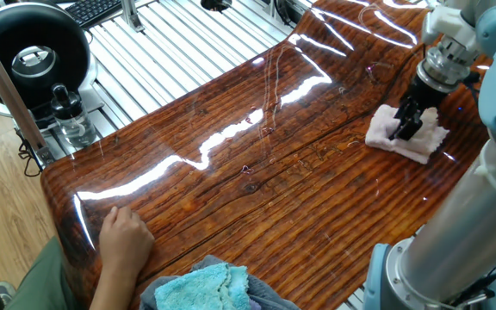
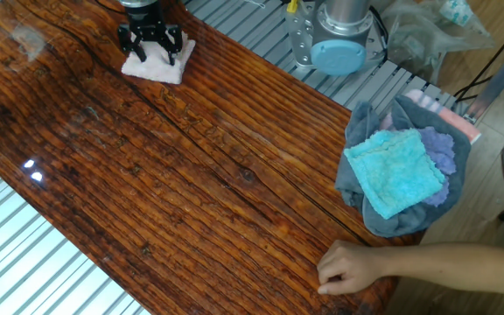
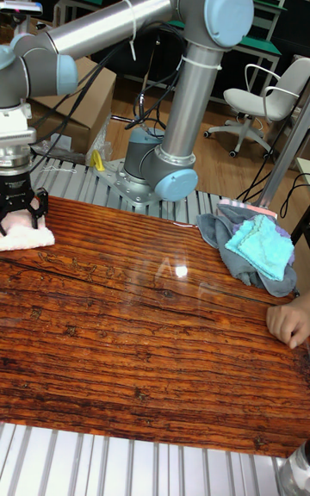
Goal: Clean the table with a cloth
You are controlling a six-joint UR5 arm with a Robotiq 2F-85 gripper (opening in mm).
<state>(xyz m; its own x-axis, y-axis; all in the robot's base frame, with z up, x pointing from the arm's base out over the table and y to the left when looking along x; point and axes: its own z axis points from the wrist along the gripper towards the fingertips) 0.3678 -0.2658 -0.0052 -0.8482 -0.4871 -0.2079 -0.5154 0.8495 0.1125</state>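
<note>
The pale pink cloth [image 1: 379,134] [image 2: 162,70] [image 3: 22,239] lies flat at the far end of the glossy reddish-brown table [image 1: 257,189] [image 2: 191,192] [image 3: 146,350]. My gripper [image 1: 406,127] [image 2: 151,51] [image 3: 19,213] points straight down onto the cloth's middle. Its fingers are spread open and press into the cloth's top, hiding part of it.
A turquoise cloth [image 2: 396,171] [image 1: 201,284] [image 3: 258,246] sits on a grey and purple pile at the other end. A person's hand [image 1: 123,237] [image 2: 348,267] [image 3: 288,319] rests on that table edge. The robot base [image 2: 335,39] stands beside the table on a ribbed metal frame [image 1: 188,52].
</note>
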